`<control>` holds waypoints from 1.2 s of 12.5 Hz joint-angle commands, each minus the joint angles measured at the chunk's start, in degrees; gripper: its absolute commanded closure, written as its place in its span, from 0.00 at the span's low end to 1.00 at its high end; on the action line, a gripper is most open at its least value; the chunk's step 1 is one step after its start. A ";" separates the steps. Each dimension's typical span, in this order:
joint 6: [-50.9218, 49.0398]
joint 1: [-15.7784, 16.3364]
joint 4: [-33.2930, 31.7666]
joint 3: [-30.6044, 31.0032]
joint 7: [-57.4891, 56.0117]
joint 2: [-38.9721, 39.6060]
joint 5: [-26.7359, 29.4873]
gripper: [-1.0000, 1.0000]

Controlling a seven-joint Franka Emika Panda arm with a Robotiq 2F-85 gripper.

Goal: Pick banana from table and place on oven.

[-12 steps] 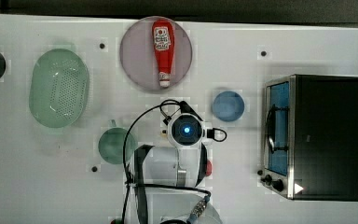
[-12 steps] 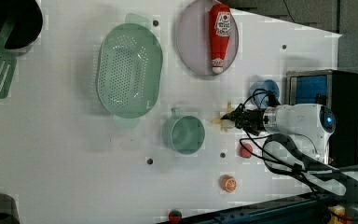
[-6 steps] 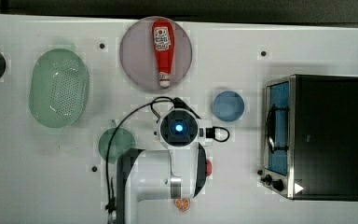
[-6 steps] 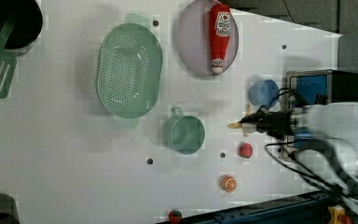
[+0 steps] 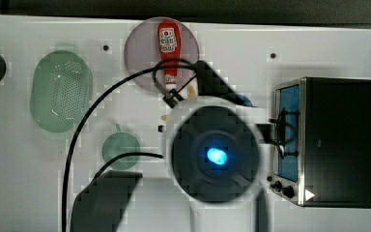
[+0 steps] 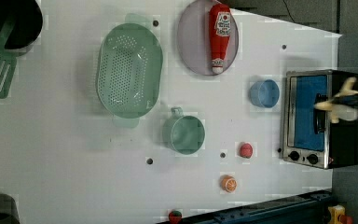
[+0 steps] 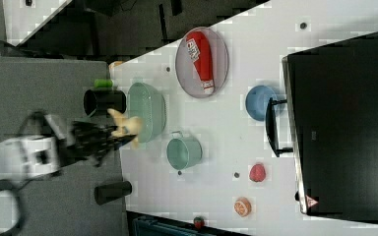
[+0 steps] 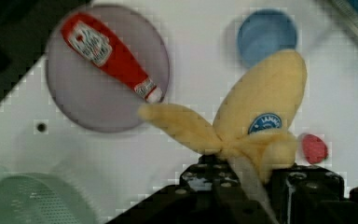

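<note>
Claw (image 8: 242, 175) clamped on banana (image 8: 256, 116), lifted high off tabletop (image 6: 74, 154). Held clear to pass above oven (image 6: 319, 119) for placing on top.

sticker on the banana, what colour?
Blue with white lettering, on the pale yellow banana held in the claw; clearest in the wrist view.
</note>
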 commanded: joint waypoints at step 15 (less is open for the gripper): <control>7.90 -5.38 13.69 -32.09 -39.22 28.95 -2.90 0.62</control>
